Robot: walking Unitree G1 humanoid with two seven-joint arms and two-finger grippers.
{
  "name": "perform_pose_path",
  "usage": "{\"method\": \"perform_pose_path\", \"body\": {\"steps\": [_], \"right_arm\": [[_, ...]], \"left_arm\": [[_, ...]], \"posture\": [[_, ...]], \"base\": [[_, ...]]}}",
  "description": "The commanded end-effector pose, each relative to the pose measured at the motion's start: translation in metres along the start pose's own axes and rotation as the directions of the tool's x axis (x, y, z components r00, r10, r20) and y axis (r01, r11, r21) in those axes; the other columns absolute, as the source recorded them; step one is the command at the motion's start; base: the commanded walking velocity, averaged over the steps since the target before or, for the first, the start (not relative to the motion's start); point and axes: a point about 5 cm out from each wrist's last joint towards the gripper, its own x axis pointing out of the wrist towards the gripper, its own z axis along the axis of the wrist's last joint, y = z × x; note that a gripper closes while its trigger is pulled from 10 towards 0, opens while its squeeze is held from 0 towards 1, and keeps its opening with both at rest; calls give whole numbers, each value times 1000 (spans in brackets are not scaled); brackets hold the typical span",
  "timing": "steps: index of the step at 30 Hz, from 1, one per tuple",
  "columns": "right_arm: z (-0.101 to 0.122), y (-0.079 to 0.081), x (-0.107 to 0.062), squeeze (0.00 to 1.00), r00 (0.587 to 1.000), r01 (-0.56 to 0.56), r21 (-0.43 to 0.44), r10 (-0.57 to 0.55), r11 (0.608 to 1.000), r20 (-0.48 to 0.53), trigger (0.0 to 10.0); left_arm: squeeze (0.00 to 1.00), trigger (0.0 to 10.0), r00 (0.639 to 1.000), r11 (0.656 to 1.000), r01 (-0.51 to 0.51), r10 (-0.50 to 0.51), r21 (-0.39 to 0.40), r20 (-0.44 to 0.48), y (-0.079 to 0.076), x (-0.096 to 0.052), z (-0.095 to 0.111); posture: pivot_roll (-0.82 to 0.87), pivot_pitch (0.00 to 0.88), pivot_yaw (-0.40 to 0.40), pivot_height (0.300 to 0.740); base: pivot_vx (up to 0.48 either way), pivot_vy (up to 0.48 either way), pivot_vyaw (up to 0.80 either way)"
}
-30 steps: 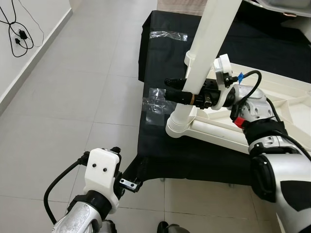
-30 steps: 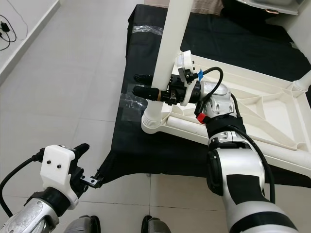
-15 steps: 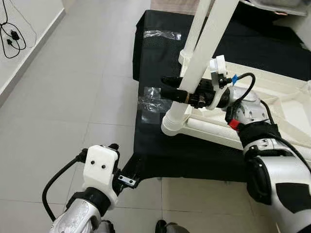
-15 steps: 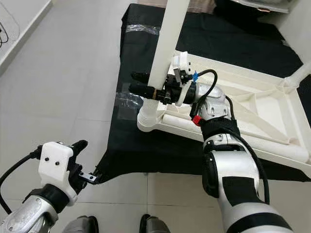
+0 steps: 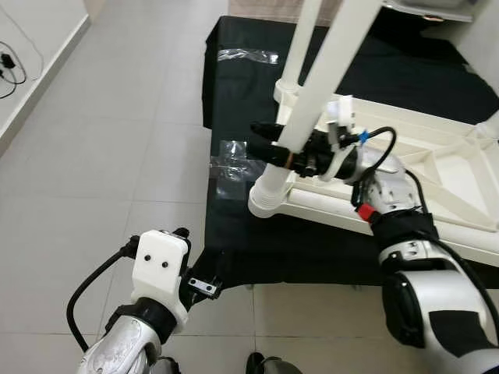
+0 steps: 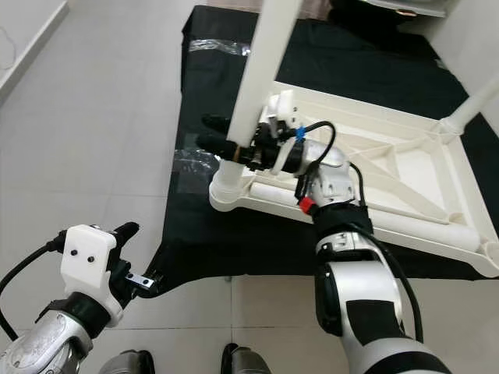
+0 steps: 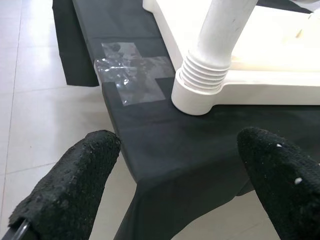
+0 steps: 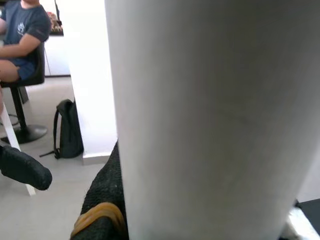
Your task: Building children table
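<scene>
A white plastic children's table (image 5: 437,167) lies upside down on a black cloth (image 5: 234,93) spread over a work table on a grey tiled floor (image 5: 101,156). Its ribbed underside faces up. One white table leg (image 5: 327,74) stands upright at the near corner of the upturned table, seated in a round ribbed socket (image 5: 269,199) at that corner. A second white leg (image 5: 300,35) rises just behind it.

The right end effector (image 5: 269,144) reaches across the upturned table toward that near corner leg. Its two black fingers (image 6: 214,132) sit one on each side of the leg, a little above the socket, and are closed around it. In the right wrist view the white leg is pressed close against one black finger (image 8: 102,200), which carries a yellow-brown band. That same view shows a person (image 8: 22,35) in a dark shirt sitting on a black chair in the background, with a dark bag (image 8: 67,127) on the floor beside a white wall.

The left end effector (image 5: 195,280) hangs low, just off the near corner of the black cloth and well apart from the table. In the left wrist view its two black fingers (image 7: 67,187) are spread wide with nothing between them, and they point toward the socket.

Patches of clear tape (image 5: 234,160) are stuck to the cloth beside the socket, and another strip (image 5: 248,55) lies farther back on the cloth. A black cable (image 5: 9,62) hangs against the wall, far from the table.
</scene>
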Motion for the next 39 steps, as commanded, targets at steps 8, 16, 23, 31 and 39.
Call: {"method": "perform_pose_path", "body": {"steps": [8,16,23,31,39], "right_arm": [[-54,19,12,0,965,57,147,-16,987,-261,10000],[-62,10,21,0,920,245,131,-187,961,-345,10000],[-66,8,23,0,892,338,142,-269,930,-363,10000],[-72,3,17,0,819,516,148,-435,844,-375,10000],[-78,-8,-1,0,646,744,119,-661,658,-383,10000]], "left_arm": [[0,10000,1000,1000,-1,1,-10,-25,-1,1,-5],[0,10000,1000,1000,-7,7,-12,-22,0,1,-5],[0,10000,1000,1000,-10,10,-9,-19,1,2,-5],[0,10000,1000,1000,-18,18,-2,-14,4,3,-5],[0,10000,1000,1000,-19,19,10,-14,7,4,-5]], "posture": [[150,252,-138,740],[148,252,-143,740],[144,250,-144,740],[144,250,-144,740],[139,250,-139,740]], "base": [[0,0,0],[0,0,0],[0,0,0],[0,0,0],[0,0,0]]}}
